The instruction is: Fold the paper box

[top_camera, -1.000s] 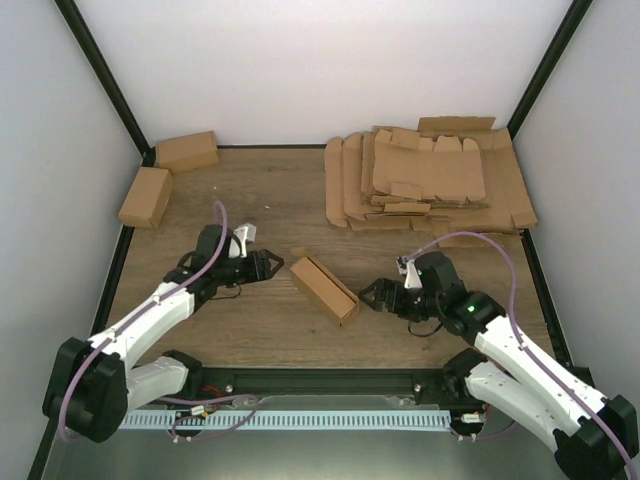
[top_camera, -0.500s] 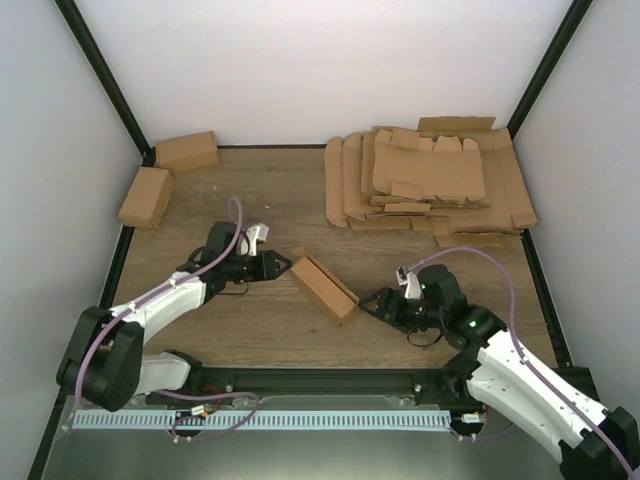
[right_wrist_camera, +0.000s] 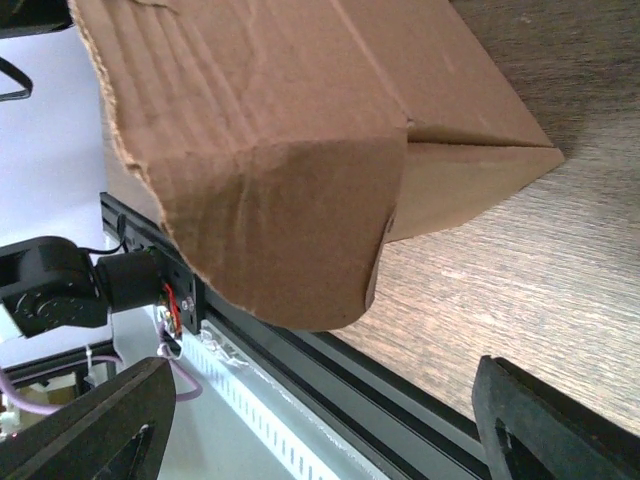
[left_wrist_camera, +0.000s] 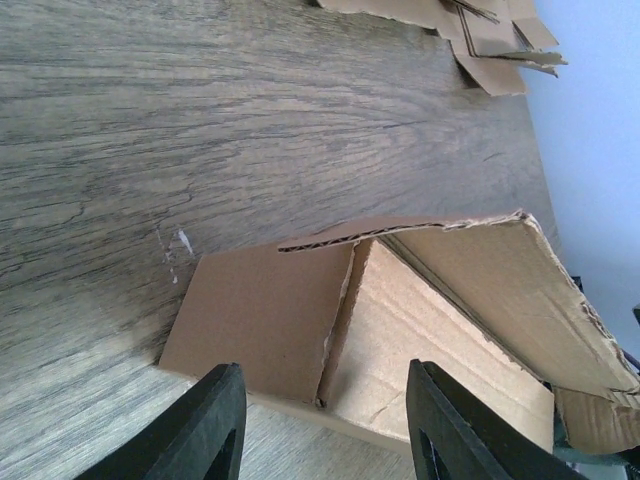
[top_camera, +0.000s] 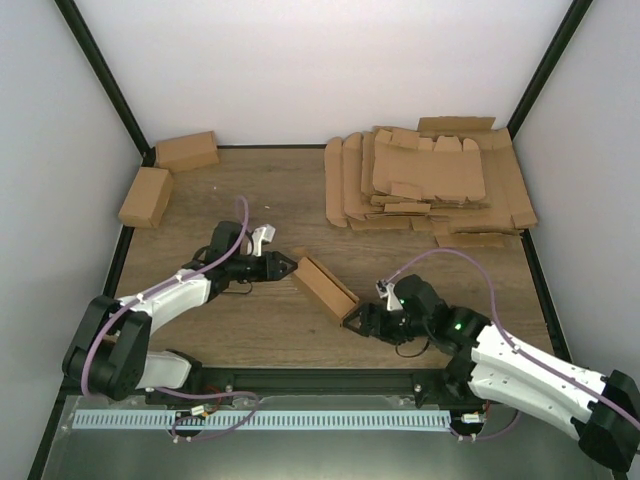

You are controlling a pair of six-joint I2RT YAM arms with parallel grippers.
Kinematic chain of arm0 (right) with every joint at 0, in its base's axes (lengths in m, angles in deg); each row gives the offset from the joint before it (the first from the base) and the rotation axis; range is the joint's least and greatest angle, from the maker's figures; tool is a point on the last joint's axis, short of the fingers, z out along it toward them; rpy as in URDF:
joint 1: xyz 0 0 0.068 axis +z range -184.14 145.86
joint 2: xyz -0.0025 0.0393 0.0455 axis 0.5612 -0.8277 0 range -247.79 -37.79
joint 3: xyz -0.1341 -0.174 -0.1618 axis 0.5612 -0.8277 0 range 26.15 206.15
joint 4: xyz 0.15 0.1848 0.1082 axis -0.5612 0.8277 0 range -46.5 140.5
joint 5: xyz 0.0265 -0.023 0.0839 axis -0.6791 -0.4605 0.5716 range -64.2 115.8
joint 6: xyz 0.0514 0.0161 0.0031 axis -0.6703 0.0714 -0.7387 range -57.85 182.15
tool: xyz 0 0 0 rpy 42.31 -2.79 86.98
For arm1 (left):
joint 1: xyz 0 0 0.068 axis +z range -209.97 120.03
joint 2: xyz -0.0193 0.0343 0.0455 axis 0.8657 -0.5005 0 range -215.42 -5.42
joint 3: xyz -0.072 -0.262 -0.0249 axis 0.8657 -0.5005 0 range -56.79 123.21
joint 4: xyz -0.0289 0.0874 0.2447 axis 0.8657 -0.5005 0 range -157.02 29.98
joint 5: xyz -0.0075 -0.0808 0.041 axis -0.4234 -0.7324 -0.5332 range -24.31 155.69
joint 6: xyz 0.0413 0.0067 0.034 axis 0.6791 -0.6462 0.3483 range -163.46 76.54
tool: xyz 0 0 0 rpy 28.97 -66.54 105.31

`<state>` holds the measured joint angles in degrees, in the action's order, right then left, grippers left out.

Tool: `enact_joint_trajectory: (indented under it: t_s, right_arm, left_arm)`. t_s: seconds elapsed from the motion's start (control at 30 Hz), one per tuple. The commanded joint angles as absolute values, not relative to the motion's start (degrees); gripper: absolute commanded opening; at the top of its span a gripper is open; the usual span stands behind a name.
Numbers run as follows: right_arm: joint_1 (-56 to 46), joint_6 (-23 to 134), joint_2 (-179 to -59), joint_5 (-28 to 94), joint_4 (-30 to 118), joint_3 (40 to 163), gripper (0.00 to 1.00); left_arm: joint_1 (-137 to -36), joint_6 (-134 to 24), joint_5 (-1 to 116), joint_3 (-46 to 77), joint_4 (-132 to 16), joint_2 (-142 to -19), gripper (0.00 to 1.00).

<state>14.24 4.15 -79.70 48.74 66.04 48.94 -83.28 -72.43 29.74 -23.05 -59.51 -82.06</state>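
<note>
The paper box [top_camera: 323, 287] is a brown oblong lying diagonally mid-table, partly folded. In the left wrist view its far end [left_wrist_camera: 400, 320] is open, with a flap [left_wrist_camera: 262, 310] sticking out in the air. In the right wrist view its near end [right_wrist_camera: 300, 150] has a rounded flap hanging down. My left gripper [top_camera: 290, 267] is closing, right at the box's far end, empty. My right gripper [top_camera: 355, 320] is open at the box's near end, jaws wide, holding nothing.
A stack of flat brown cardboard blanks [top_camera: 430, 180] lies at the back right. Two finished boxes [top_camera: 186, 151] [top_camera: 145, 196] sit at the back left. The black frame rail [top_camera: 330, 380] runs along the near table edge, close to the right gripper.
Both grippers have closed in on the box: the left moved right to its far end, the right moved left to its near end. The box has barely shifted.
</note>
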Motion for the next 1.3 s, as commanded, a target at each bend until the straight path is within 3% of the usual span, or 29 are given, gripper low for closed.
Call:
enact_joint_trajectory:
  t_s: [0.0, 0.3, 0.87, 0.93, 1.27]
  right_arm:
    - [17.05, -0.03, -80.21, 41.46, 65.15, 51.54, 0.83]
    - [17.19, -3.67, -83.96, 35.63, 59.1, 50.68, 0.64]
    - [17.19, -1.13, -88.98, 35.25, 60.36, 50.42, 0.31]
    - [17.19, 0.77, -88.94, 36.49, 60.23, 50.66, 0.34]
    - [17.19, 9.97, -86.93, 38.42, 71.04, 57.08, 0.8]
  left_arm:
    - [-83.87, -71.04, 28.72, -22.34, -56.97, -82.94, 0.46]
    - [-84.72, -72.18, 28.92, -22.83, -55.52, -86.17, 0.34]
    - [-86.72, -73.26, 31.58, -23.61, -55.28, -86.5, 0.33]
    - [-86.97, -73.59, 31.95, -23.48, -55.11, -86.45, 0.33]
    - [-87.14, -73.53, 35.28, -22.63, -57.9, -84.31, 0.34]
